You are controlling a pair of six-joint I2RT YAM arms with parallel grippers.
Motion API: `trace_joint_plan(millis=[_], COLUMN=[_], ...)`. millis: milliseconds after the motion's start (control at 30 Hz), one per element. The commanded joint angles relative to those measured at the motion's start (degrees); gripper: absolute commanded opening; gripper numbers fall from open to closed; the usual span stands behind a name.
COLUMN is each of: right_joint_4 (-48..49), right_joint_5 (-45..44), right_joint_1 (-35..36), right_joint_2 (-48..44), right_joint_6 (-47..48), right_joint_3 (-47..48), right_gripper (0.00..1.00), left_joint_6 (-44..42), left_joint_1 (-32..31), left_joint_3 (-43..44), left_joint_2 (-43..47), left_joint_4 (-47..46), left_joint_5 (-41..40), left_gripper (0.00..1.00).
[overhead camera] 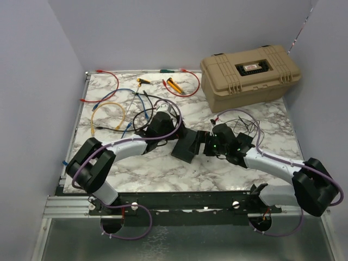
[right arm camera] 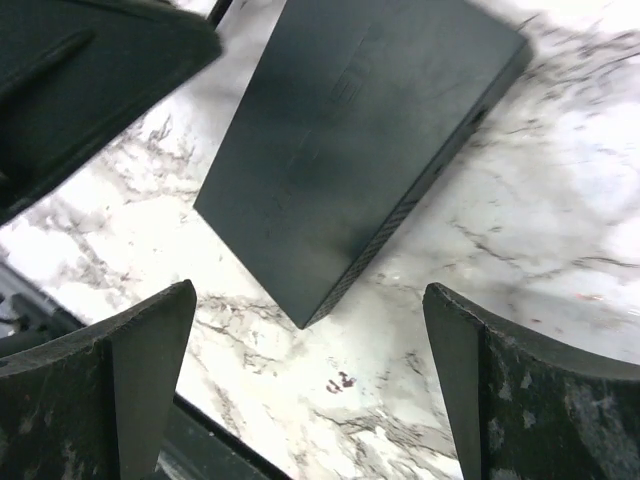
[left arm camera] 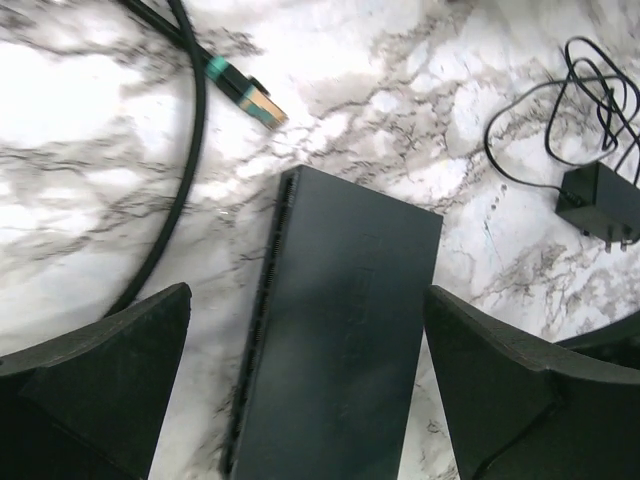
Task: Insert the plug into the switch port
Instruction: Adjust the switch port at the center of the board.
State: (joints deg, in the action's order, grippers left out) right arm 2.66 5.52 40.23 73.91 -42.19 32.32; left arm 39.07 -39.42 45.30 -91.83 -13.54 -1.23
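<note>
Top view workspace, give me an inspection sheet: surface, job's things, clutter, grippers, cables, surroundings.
Surface: marbled table, flat.
Job's things: switch lies flat between the arms; gold-tipped plug lies apart from it, not inserted.
Clutter: tan case at far right, lid shut; power adapter near the switch.
Grippers: left gripper open over the switch; right gripper open, empty.
Cables: loose leads, red, yellow, blue, black, far left.
Surroundings: plain grey walls.

No readable text; embossed lettering (right arm camera: 347, 85) on the switch (right arm camera: 340, 190) is illegible.
</note>
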Motion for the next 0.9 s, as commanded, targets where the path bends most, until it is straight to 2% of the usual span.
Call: trace_joint_plan(millis=[0,233,400,533,700,867], right_joint_4=[-14.73,-28.19,-32.91,-34.19,-34.88,-30.82], right_joint_5=[-12.46,-28.38,-34.25,-34.79,-34.69,-29.02], right_joint_1=[0.23,-0.07,-2.39,-5.88,-9.9,-16.65], right_joint_2=[-4.48,-5.73,-5.33,-3.94,0.55,5.09], right_joint_6=[6.44,9.57,10.13,10.78,10.61,10.5], right_joint_3=[3.66,10.09,13.67,16.26,19.96,20.55], right_gripper=[1.0,1.0,1.0,1.0,1.0,1.0], left_joint_6=[-4.09,-13.34,-22.49,-28.05,-29.55,-30.23], left_joint_1=[0.87,1.89,1.94,1.89,2.69,2.6], left_joint_3=[1.62,6.24,8.53,4.88,2.79,2.21], left_joint_2=[6.33,18.08,26.17,30.46,31.86,33.4], left_joint_4=[9.05,22.29,27.54,26.02,25.82,26.02], left_joint_5=[-6.57,-10.78,-11.93,-14.06,-15.24,-16.84], left_gripper=[0.99,0.99,0.99,0.99,0.99,0.99])
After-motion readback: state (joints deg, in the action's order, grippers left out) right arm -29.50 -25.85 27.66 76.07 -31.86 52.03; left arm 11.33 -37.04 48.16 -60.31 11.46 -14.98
